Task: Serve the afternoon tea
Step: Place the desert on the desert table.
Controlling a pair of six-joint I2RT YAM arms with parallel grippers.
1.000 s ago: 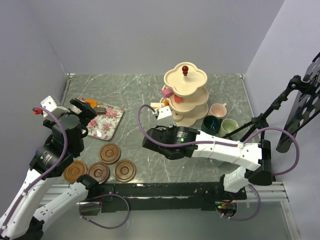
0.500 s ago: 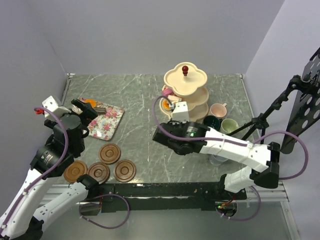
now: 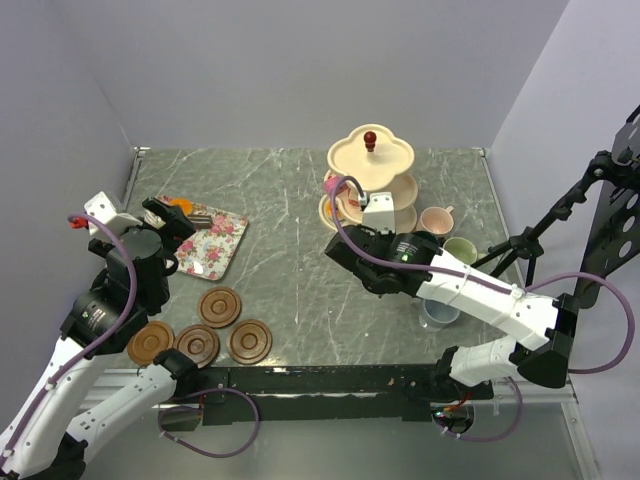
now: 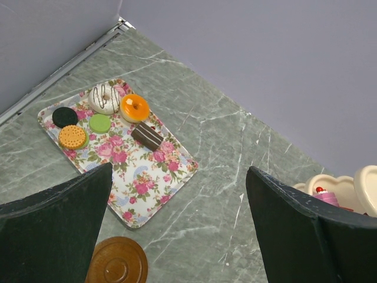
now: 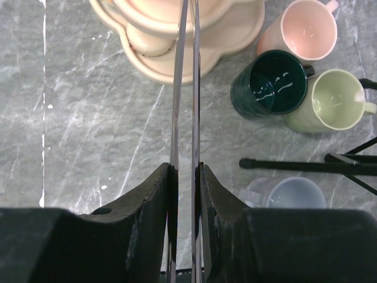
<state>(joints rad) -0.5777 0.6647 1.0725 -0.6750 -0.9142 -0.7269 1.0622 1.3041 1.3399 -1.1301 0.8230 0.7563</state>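
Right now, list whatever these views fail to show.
Tongs tips: cut off by the top edge in the right wrist view, covered by the right arm in the top view; whether they hold anything is unclear.
Stand lower tiers: mostly under its top tier and the arm, top view.
Dark green mug: hidden behind the arm, top view.
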